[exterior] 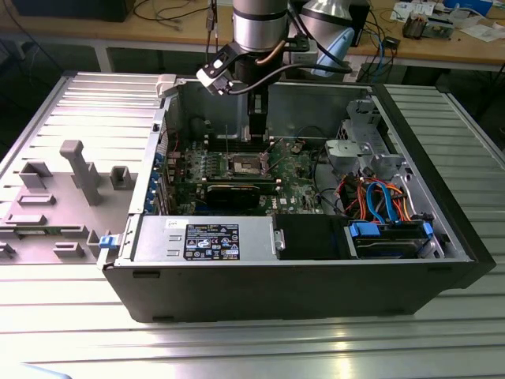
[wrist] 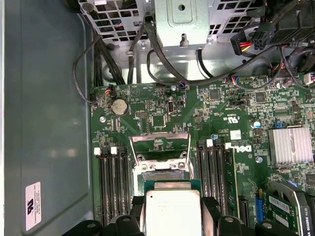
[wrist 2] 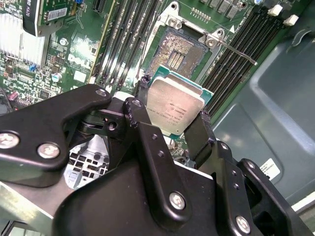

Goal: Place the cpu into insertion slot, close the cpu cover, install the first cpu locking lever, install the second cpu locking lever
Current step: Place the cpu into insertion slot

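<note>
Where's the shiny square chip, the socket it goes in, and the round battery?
cpu (wrist 2: 174, 108), second wrist view, middle of silvery top.
insertion slot (wrist 2: 177, 51), second wrist view, middle of pin field.
round battery (wrist: 118, 106), first wrist view, its centre.

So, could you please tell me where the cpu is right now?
In the second wrist view the cpu is clamped in the gripper, not yet seated, just short of the open slot that lies between the memory slots.
</note>
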Robot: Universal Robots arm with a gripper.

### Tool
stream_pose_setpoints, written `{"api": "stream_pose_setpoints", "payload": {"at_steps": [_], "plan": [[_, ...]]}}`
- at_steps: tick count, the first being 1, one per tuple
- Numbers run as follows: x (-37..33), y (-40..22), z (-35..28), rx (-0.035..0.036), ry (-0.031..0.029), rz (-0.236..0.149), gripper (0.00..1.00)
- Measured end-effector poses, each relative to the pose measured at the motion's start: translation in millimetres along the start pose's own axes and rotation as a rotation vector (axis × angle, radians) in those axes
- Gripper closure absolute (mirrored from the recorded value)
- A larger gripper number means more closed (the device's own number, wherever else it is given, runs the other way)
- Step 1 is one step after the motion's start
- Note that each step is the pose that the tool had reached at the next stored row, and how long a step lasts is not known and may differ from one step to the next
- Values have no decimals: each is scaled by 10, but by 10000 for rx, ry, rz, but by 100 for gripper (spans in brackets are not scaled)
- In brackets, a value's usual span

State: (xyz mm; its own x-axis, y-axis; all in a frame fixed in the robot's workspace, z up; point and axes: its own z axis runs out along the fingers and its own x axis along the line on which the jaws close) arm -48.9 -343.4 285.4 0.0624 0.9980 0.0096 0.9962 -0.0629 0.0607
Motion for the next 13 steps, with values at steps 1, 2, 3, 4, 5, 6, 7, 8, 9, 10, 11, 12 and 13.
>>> {"api": "stream_pose_setpoints", "payload": {"at_steps": [1,2,3,4,5,6,7,8,9,10,11,12,13], "plan": [[0,-2,0,-19,2,2,45],[0,-2,1,-25,2,2,45],[0,-2,1,-25,2,1,45],[-1,-2,5,-27,3,0,45],[-1,-3,11,-27,3,0,45],[0,-3,19,-25,1,0,45],[-1,-4,27,-26,2,0,45],[-1,-5,43,-25,1,0,45],[-1,-6,64,-26,1,0,45],[-1,-7,80,-26,2,0,45],[-1,-8,106,-26,2,0,45],[-1,-10,132,-26,2,0,45],[-2,-11,152,-25,1,0,45]]}}
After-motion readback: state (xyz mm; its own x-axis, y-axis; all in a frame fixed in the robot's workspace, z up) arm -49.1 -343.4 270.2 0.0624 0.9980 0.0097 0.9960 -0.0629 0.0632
